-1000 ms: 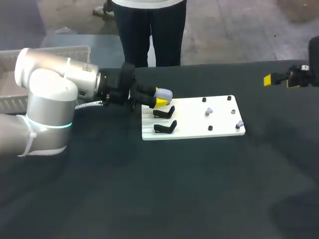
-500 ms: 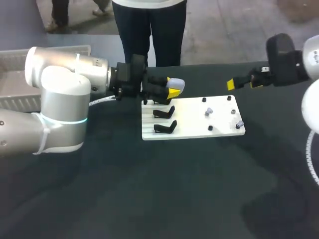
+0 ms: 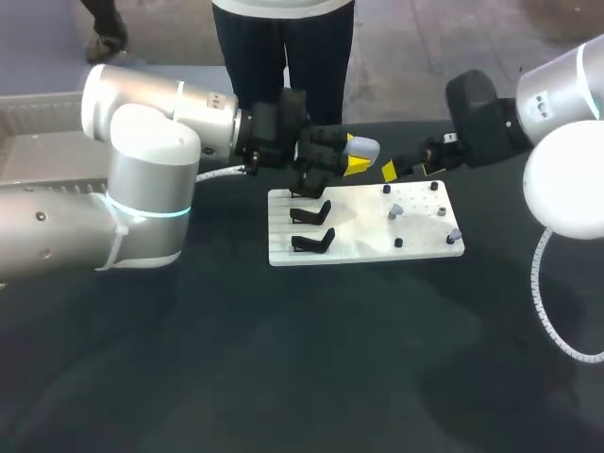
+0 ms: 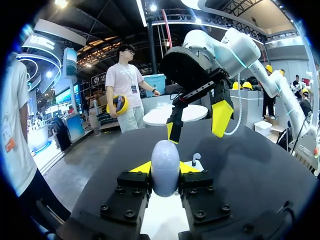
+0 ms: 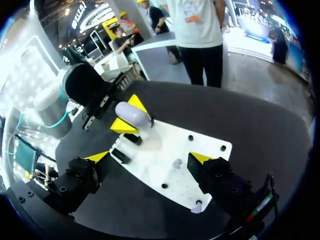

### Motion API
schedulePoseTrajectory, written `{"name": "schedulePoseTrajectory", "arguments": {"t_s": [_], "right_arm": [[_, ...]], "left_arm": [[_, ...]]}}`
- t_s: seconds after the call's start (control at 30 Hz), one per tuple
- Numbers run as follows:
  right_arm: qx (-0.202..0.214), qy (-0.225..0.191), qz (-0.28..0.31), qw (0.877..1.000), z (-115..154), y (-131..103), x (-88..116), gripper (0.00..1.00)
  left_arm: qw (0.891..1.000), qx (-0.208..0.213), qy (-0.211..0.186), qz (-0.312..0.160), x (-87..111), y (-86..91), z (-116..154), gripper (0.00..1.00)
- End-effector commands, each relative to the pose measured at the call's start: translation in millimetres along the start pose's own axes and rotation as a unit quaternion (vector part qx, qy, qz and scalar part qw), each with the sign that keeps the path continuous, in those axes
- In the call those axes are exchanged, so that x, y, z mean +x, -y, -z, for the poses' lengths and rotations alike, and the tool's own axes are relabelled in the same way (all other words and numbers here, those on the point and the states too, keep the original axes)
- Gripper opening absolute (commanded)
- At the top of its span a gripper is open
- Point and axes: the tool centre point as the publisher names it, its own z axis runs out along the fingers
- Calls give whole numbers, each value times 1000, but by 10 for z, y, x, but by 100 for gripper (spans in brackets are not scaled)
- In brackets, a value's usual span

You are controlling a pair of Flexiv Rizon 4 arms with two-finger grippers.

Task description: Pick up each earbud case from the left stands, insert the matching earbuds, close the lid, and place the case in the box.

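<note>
My left gripper (image 3: 353,155) is shut on a lavender earbud case (image 3: 365,147), held in the air above the far edge of the white board (image 3: 368,247). In the left wrist view the case (image 4: 165,167) stands upright between my left fingers. My right gripper (image 3: 398,170) hangs open just right of the case, its yellow tips (image 4: 221,116) facing it. Two empty black stands (image 3: 311,213) sit on the board's left part. Small lavender earbuds (image 3: 396,209) rest on pegs at its right part. The right wrist view shows the case (image 5: 132,115) ahead of my open right gripper (image 5: 149,159).
A grey slatted tray (image 3: 38,142) stands at the table's far left behind my left arm. Small black pegs (image 3: 397,243) stick up from the board around the earbuds. Dark tabletop surrounds the board.
My left gripper has carried the case up and to the right, off the stands. My right arm has swung in from the right edge to just beside the case.
</note>
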Motion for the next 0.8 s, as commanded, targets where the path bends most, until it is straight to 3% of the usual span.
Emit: {"name": "schedulePoseTrajectory", "arguments": {"t_s": [0.03,0.1,0.2,0.8], "right_arm": [[-29,-4,0,1000,-103,28,-68,100],[-30,-5,1,1000,-112,18,-90,100],[-31,-7,3,1000,-138,19,-121,100],[-33,-7,12,999,-169,20,-220,100]], "left_arm": [[1000,4,9,-6,-25,51,22,0],[1000,11,10,-8,-39,82,7,0],[1000,18,14,-8,38,-58,147,0],[999,23,24,-7,27,28,110,0]]}}
